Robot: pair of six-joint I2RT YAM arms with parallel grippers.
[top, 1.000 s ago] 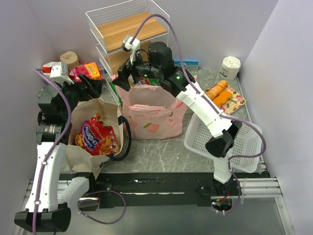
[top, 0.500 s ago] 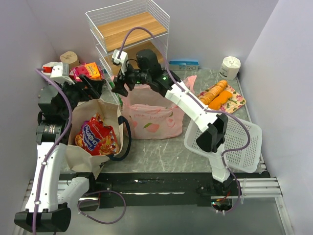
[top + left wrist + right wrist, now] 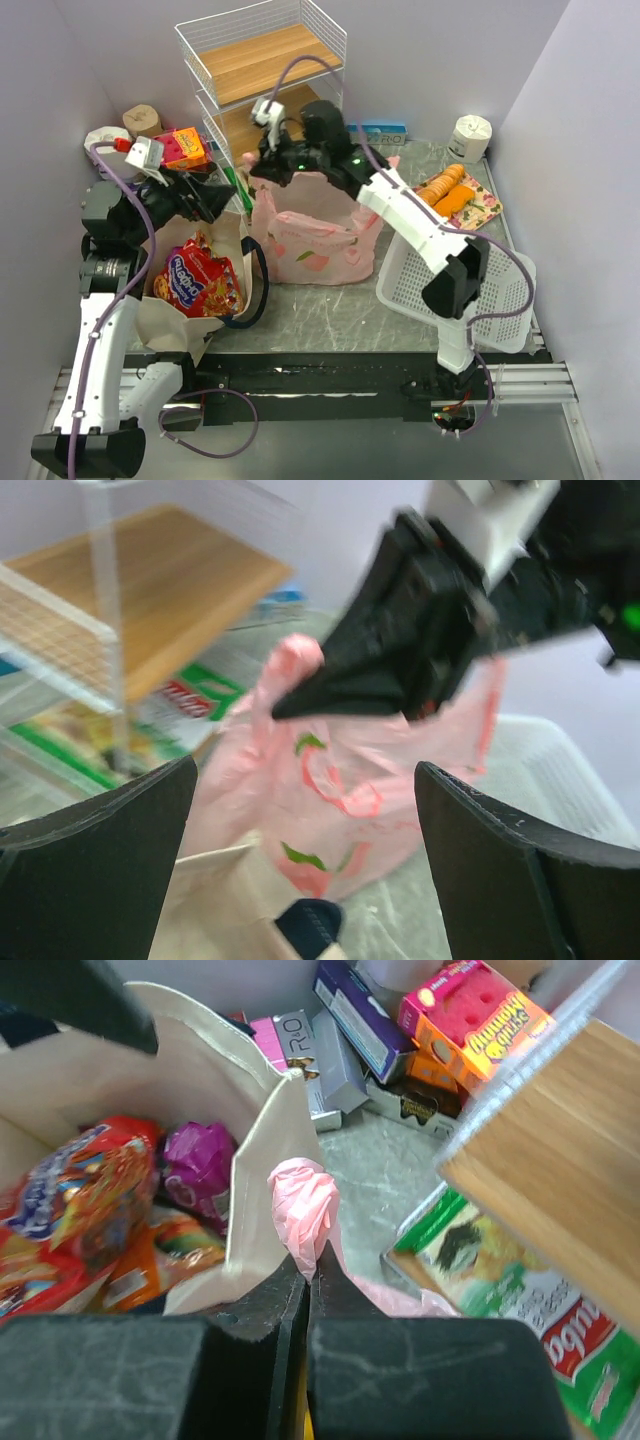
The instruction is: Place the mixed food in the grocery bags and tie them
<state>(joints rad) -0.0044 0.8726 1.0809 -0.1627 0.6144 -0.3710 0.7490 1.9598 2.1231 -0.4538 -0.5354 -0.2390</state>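
The right gripper (image 3: pixel 312 1258) is clenched on the twisted loop handle (image 3: pixel 305 1195) of the thin, crinkly pink fruit-printed plastic bag (image 3: pixel 315 240), which slumps just below it. Left of its fingers, the stiff beige canvas tote (image 3: pixel 250 1150) holds a shiny red packet (image 3: pixel 70 1200) and a purple packet (image 3: pixel 195 1160). The left gripper (image 3: pixel 305 770) gapes empty, facing the bag.

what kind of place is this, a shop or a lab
Likely a robot test cell staged for grocery packing: a grey table boxed in by plain walls, a wire rack, a pink plastic bag beside a canvas tote of snack packets.
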